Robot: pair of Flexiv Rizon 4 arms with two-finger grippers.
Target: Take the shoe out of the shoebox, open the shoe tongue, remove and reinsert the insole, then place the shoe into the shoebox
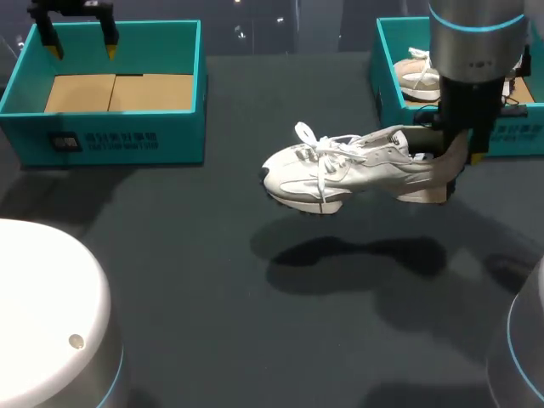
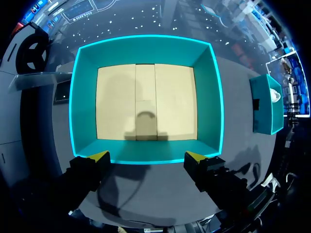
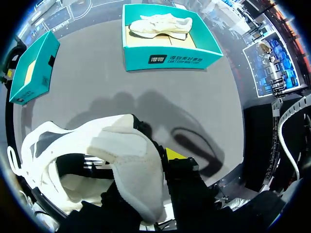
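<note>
Mid-frame in the head view, the white shoe (image 1: 340, 170) hangs above the dark table (image 1: 212, 323), toe toward the left, its heel pinched between the fingers of the right gripper (image 1: 457, 166). Farther back, at upper right, a second shoe (image 1: 418, 75) lies in the right box (image 1: 518, 136). At upper left, the left gripper (image 1: 82, 51) hovers with fingers wide apart, holding nothing, over the left box (image 1: 119, 127) and its cardboard floor.
</note>
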